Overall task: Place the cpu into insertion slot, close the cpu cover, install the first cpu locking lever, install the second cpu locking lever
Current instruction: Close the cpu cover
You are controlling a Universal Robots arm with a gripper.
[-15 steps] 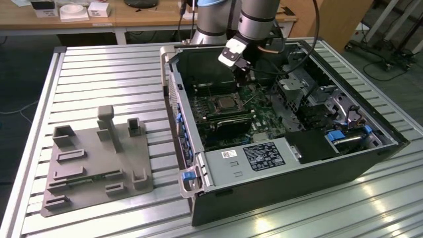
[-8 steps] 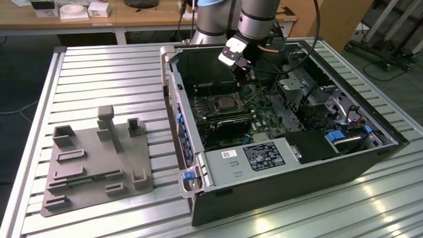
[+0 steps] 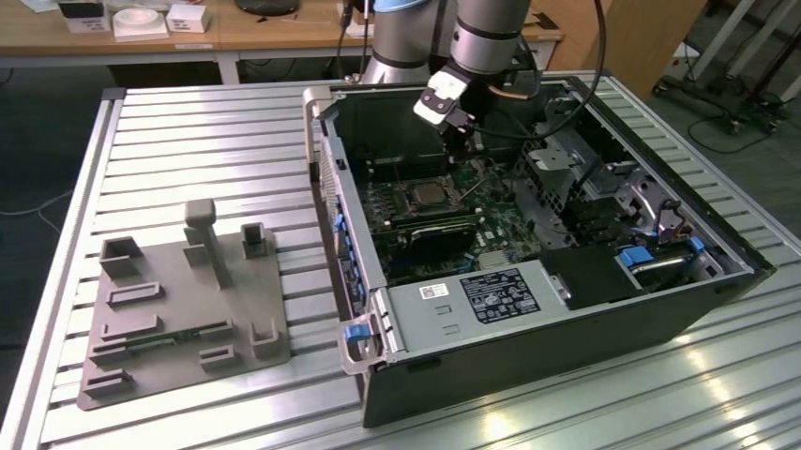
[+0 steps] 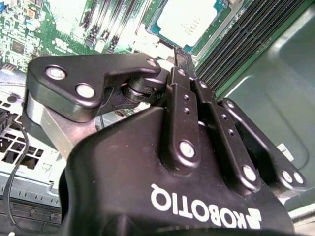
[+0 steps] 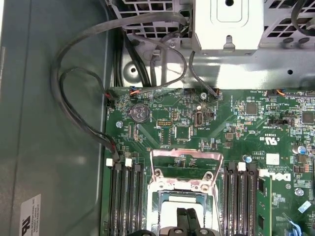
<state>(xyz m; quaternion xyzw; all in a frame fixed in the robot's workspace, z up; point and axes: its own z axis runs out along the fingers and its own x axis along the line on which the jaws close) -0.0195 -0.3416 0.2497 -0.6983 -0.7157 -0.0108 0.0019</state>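
Slatted metal desk point(image 3: 201, 141) carries an open computer case point(image 3: 701, 309) lying on its side, with a grey fixture plate point(image 3: 175, 309) well apart from the arm. The end effector point(image 3: 459, 131) reaches down into the case over the green motherboard point(image 5: 206, 128).

In both wrist views the end effector point(image 5: 189, 220) point(image 4: 180, 55) is drawn narrow, its two fingers point(image 5: 183, 219) side by side with nothing visible between them. The cpu point(image 4: 189, 19) point(image 5: 165, 216) lies just beneath and ahead of the fingertips, flat inside the insertion slot point(image 5: 152, 204), so the first step looks done. The cpu cover point(image 5: 187, 154) stands raised on its hinge just beyond the cpu, board showing through its window, so closing it remains. Both locking levers also remain, though I cannot pick them out with any certainty.

Room is tight sideways: memory slots point(image 5: 125, 196) flank the socket on either side of the fingers. Past the cover lie looping cables point(image 5: 78, 98) and a metal bracket point(image 5: 226, 24). The case walls rise around the board, while the space above the end effector is open.
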